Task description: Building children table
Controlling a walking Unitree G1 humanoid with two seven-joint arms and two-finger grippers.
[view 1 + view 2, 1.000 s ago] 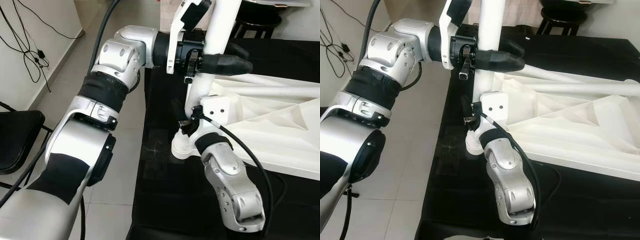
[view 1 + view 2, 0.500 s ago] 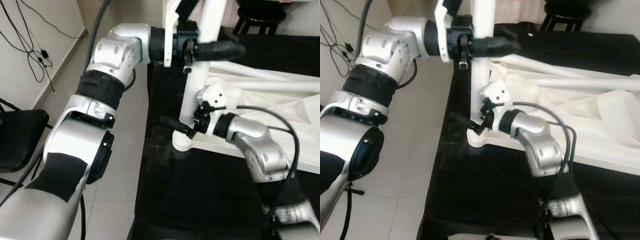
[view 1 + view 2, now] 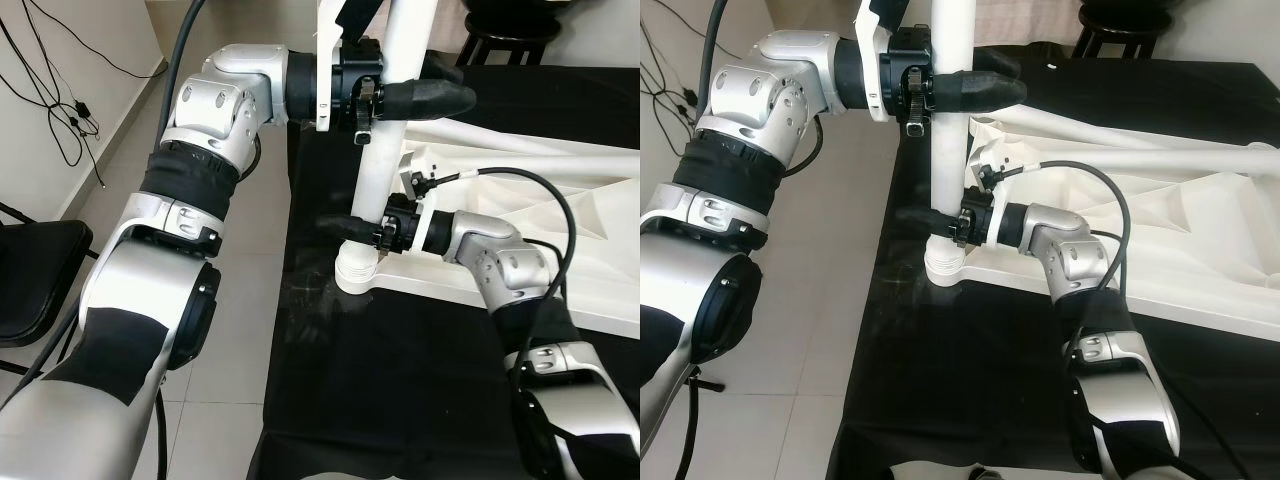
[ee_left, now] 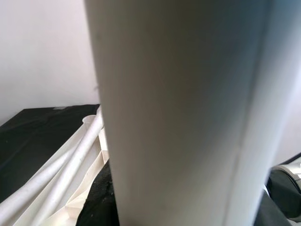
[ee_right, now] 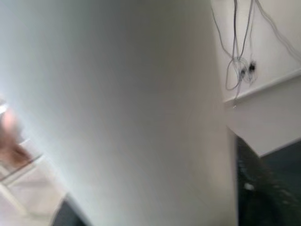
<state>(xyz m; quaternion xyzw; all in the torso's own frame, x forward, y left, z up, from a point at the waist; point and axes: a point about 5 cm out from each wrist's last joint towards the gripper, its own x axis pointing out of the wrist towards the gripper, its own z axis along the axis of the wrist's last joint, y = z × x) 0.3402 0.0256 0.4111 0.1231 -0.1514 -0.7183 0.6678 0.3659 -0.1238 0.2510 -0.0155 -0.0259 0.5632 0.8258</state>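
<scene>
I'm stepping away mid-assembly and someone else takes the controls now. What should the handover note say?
Left gripper: shut on the white table leg, high up, holding it upright.
Right gripper: shut on the same leg low down, just above its round foot.
The leg stands at the near-left corner of the upturned white tabletop, which lies on the black work surface. More white leg tubes lie across the tabletop, not yet fitted.
Done: one leg stood in place. Whether it is fully fastened cannot be seen.
Left: secure this leg, then fit the others.
</scene>
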